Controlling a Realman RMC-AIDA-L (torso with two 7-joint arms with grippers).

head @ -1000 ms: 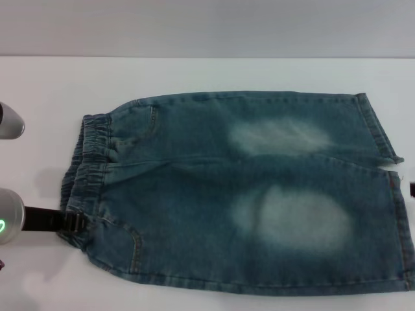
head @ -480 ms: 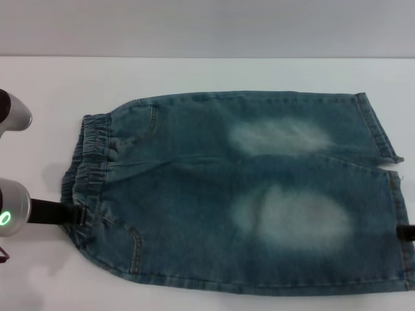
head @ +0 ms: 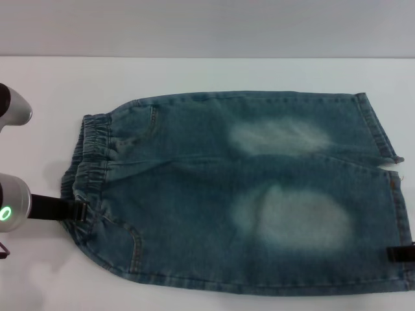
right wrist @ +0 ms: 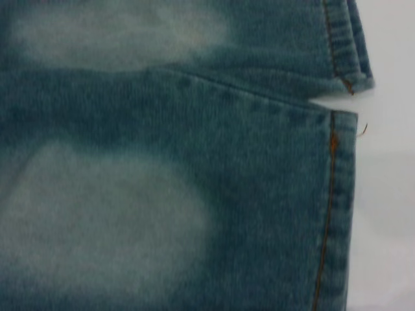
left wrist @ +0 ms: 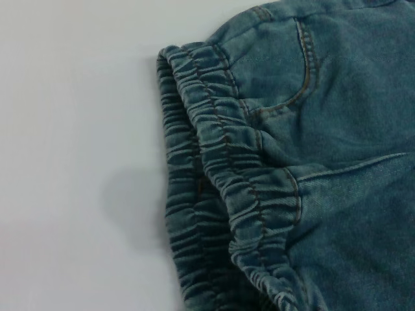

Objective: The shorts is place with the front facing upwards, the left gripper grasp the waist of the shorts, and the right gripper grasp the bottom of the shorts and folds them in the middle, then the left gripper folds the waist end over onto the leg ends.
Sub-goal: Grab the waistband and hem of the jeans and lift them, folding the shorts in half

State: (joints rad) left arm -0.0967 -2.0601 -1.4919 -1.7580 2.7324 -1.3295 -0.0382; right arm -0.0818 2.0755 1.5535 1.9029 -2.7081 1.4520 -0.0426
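Since a second ago the right gripper [head: 402, 254] has slid nearer along the right edge, from beside the crotch split to the near leg hem, while the left gripper [head: 79, 211] has barely shifted at the waist.

Flat on the white worktop [head: 194, 74] lie the shorts [head: 246, 194], front up, the waist of the shorts [head: 87, 168] to the left and the bottom of the shorts [head: 389, 194] to the right. The left gripper, black, touches the near end of the gathered band; whether it is clamped on the cloth I cannot tell. Only a black sliver of the right gripper shows at the near hem, and its grip cannot be told either.

No brand, label or writing can be read anywhere.

The left wrist view most clearly shows the ruffled elastic as two layers and the curved orange-stitched pocket edge [left wrist: 305, 78]. The right wrist view most clearly shows the orange hem seam [right wrist: 329, 214] and a loose thread [right wrist: 363, 129] at the split.
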